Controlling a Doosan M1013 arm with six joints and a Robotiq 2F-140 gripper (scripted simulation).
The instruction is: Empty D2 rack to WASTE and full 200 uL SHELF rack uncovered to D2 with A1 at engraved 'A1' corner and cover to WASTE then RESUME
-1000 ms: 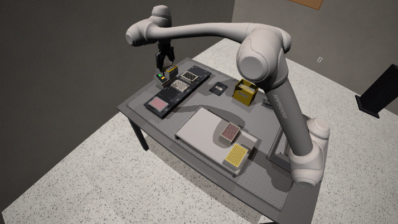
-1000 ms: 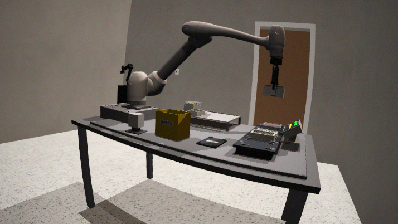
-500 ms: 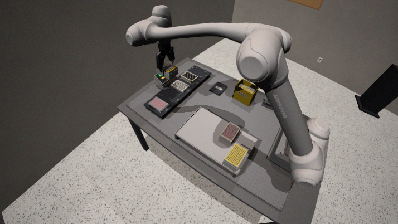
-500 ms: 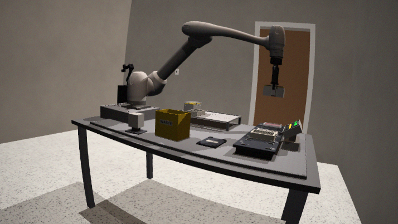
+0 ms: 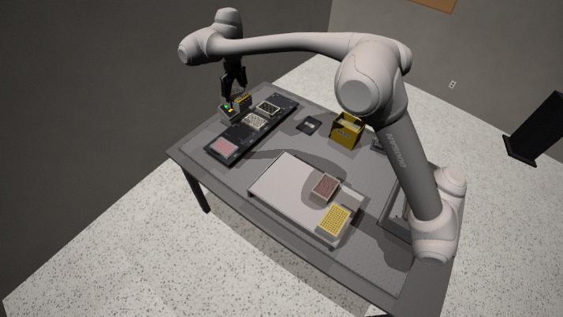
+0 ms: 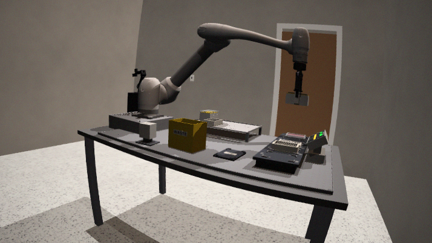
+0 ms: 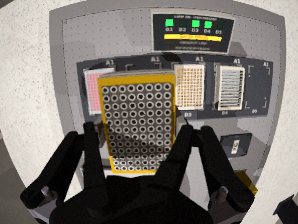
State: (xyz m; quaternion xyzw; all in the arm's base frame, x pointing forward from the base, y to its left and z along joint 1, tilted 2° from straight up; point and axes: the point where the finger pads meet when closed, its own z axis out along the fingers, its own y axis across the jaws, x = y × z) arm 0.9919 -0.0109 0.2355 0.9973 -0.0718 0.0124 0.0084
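Note:
My gripper (image 5: 234, 87) is shut on a yellow-framed tip rack (image 5: 240, 98) and holds it high in the air over the far edge of the deck, near the control panel (image 5: 229, 112). In the wrist view the rack (image 7: 137, 123) shows rows of pale rings on a grey field, with my fingers on its long sides. It hangs level in the exterior view (image 6: 297, 99). The deck (image 5: 251, 128) holds a pink plate (image 5: 223, 147), a white plate (image 5: 254, 121) and a reservoir (image 5: 268, 107). The slot beside the pink plate is bare in the top view. The yellow WASTE bin (image 5: 347, 130) stands upright with something grey inside.
The shelf (image 5: 303, 193) carries a red rack (image 5: 325, 187) and a yellow rack (image 5: 333, 219). The dark regrip nest (image 5: 308, 127) lies between deck and bin. The panel (image 7: 193, 31) shows green lights and a yellow strip. A grey box on a stand (image 6: 147, 133) is near the arm's base.

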